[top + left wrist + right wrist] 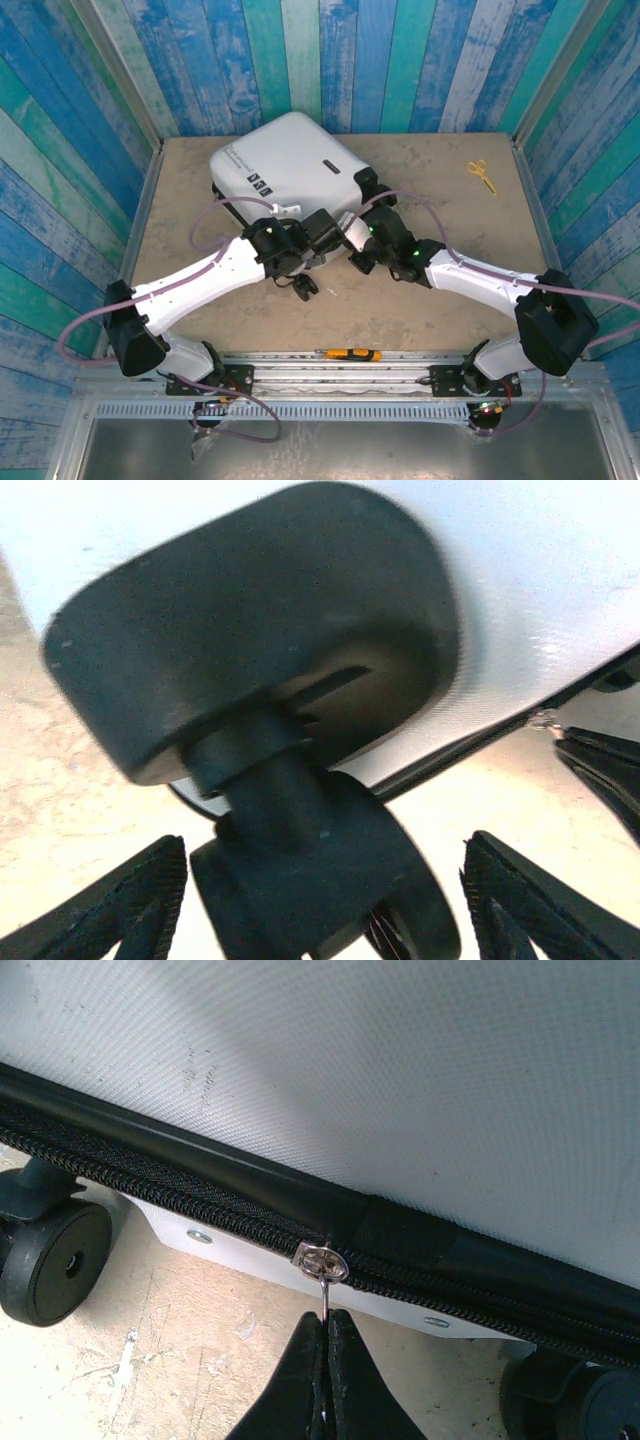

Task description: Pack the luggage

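Tool on the right arm (pixel 325 1345): closed narrow on the zipper pull (pixel 323 1278), nipping the thin tab just below the slider. Found the luggage (pixel 295 160) lying flat and closed on the counter (pixel 450 300), at 12 o'clock from the two arm bases, wheeled end turned toward them. Traced the zipper track (pixel 150 1175) along the shell's edge in the right wrist view, running from about 10 o'clock to about 4 o'clock, slider directly at 12 o'clock from the fingertips. Judged that line the thing to mind: tab to be drawn along the track, toward 10 or toward 4 (could not tell which side of the slider remained unzipped), never straight back toward 6.

Tool on the left arm (pixel 325 845): spread wide, one finger at 8 o'clock and the other at 4 o'clock of a black wheel (pixel 310 880), straddling it without visible contact. Reckoned the right arm the nearer to the work, being on the tab; left seemingly placed to steady the case.
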